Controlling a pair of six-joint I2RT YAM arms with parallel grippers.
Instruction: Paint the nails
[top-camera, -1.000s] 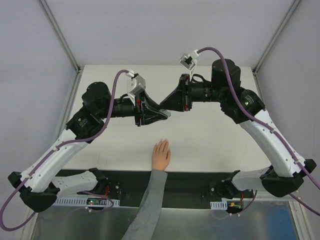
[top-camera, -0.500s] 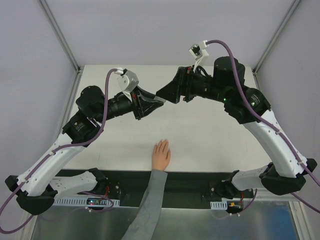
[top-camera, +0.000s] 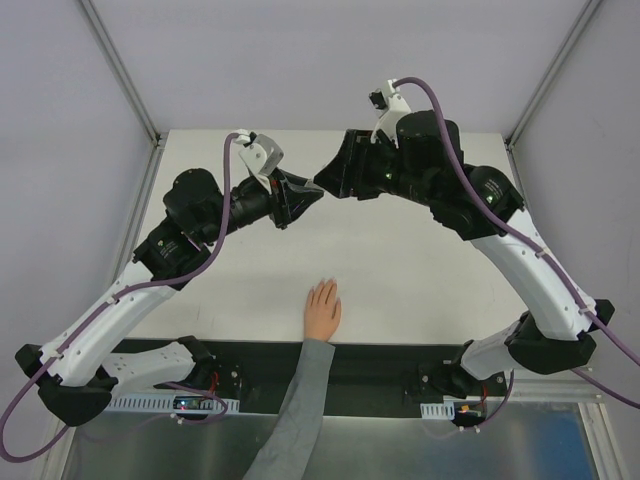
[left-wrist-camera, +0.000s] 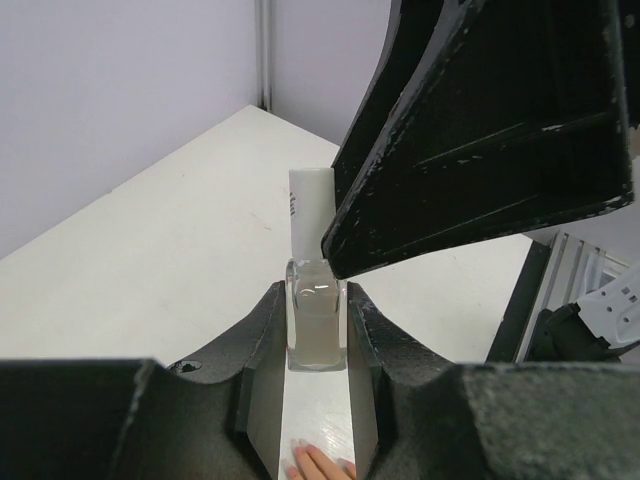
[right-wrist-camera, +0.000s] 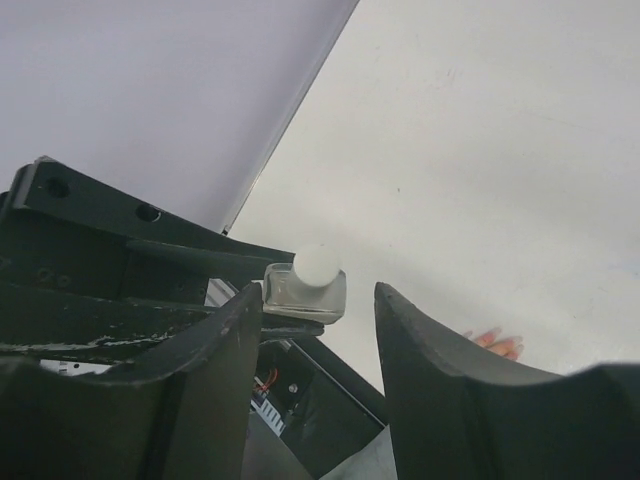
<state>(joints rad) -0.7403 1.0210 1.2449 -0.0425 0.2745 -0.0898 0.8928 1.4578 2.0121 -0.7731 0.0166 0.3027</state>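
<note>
A small clear bottle (left-wrist-camera: 317, 325) with a white cap (left-wrist-camera: 310, 212) is clamped upright between the jaws of my left gripper (left-wrist-camera: 317, 300). In the top view this gripper (top-camera: 303, 196) is held above the table's far middle. My right gripper (top-camera: 326, 180) faces it tip to tip. Its jaws are open in the right wrist view (right-wrist-camera: 318, 292), with the bottle's cap (right-wrist-camera: 318, 264) just beyond the gap. The pale hand (top-camera: 323, 309) lies flat near the front edge, fingers together, grey sleeve (top-camera: 300, 400) behind it. Its nails (top-camera: 323, 285) are tiny; the fingertips also show in both wrist views (left-wrist-camera: 318, 465) (right-wrist-camera: 497, 344).
The white table (top-camera: 420, 270) is walled by grey panels at the back and sides. A black rail (top-camera: 390, 365) with both arm bases runs along the near edge. The right gripper's black finger (left-wrist-camera: 480, 150) fills the upper right of the left wrist view.
Both grippers have moved together toward the table's far side, away from the hand, the left still holding the bottle. The right wrist has turned. The hand has not moved.
</note>
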